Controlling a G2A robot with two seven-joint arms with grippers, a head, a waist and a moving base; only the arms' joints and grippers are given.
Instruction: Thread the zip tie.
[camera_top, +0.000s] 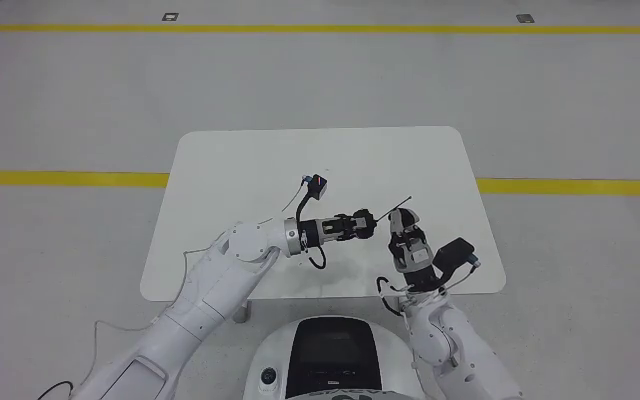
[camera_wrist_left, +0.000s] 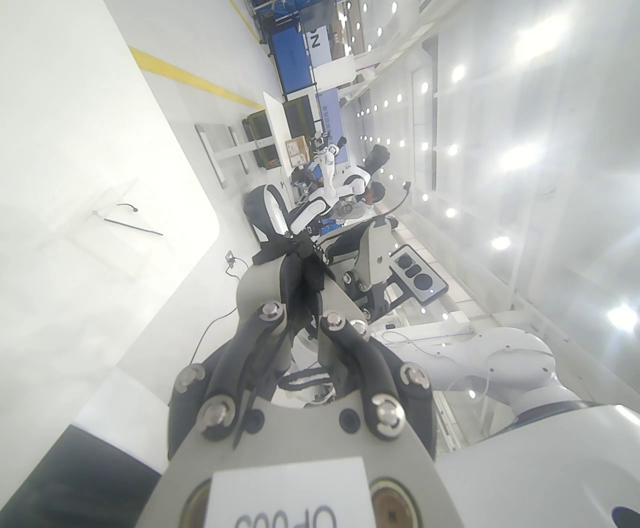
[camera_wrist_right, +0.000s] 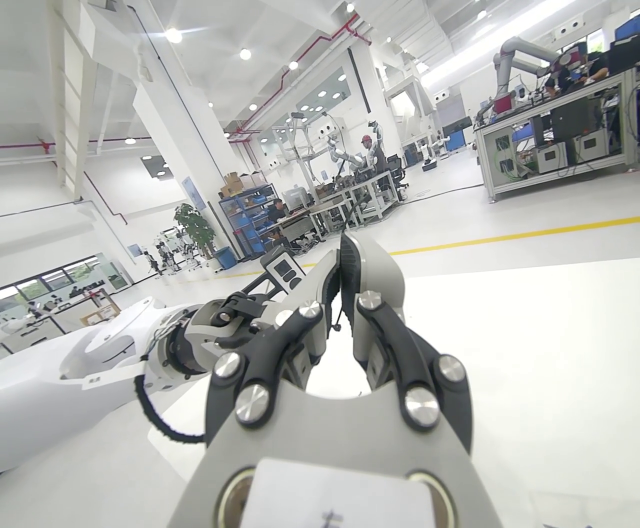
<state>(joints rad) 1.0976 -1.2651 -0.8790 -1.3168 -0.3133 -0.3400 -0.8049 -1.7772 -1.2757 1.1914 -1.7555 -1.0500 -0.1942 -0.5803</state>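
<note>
Black and thin, the zip tie is up off the white table, pinched in the right gripper. In the right wrist view that gripper has its fingers pressed narrow on the tie. A short strand hangs down between the fingers towards the palm, and the rest pokes out past the tips. From the top view the free length runs slantwise across the right gripper's tips, out over the middle of the table on the side away from the robot.

The left gripper comes in from the other side, level with the right one and just beside it, tips pointing at the near end of the tie. In the left wrist view its fingers are drawn together, with almost no gap. I cannot tell whether they have caught the tie's end or merely sit next to it. Both grippers hover above the table's near half, tips nearly meeting.
</note>
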